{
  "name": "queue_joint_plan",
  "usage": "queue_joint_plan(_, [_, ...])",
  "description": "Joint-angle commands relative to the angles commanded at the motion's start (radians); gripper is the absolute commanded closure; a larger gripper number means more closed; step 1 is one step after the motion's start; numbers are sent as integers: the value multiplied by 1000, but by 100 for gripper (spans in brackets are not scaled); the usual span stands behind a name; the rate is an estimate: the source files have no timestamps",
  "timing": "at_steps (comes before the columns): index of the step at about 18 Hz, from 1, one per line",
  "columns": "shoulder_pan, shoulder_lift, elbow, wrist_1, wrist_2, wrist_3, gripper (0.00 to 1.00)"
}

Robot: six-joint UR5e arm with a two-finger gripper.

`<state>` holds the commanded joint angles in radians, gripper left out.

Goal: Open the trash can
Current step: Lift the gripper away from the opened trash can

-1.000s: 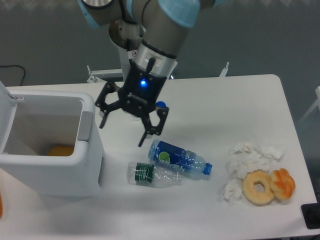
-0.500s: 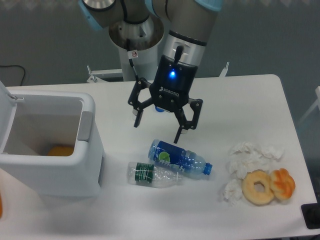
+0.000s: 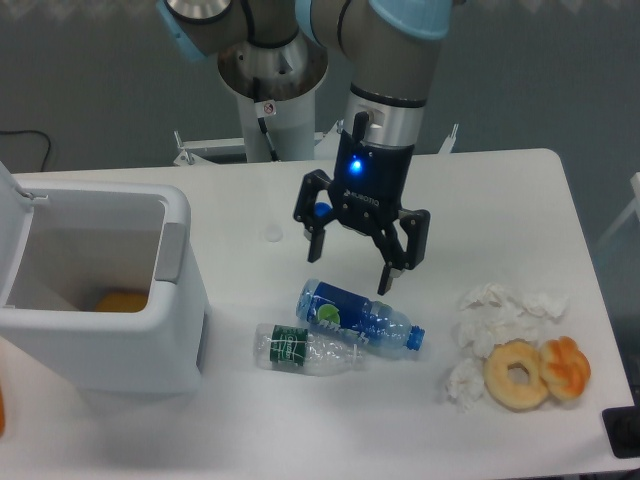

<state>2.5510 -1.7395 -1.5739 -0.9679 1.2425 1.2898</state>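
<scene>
White table [image 3: 500,190], trash can [image 3: 150,330] lid up, something orange, maybe fruit, inside, gripper [image 3: 350,262] spread, empty

trash can [image 3: 120,345]: large white boxy bin, rounded corners, upright at the left of the table, near edge; lid [image 3: 8,215] swung up at the far-left side, so it's open; grey tab [image 3: 172,250] on the right rim; interior visible, an orange item [image 3: 120,301] lying on the bottom
</scene>
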Motion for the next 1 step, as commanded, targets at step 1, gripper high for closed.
queue_joint_plan(1, [0, 2, 0, 0, 0, 11, 0])
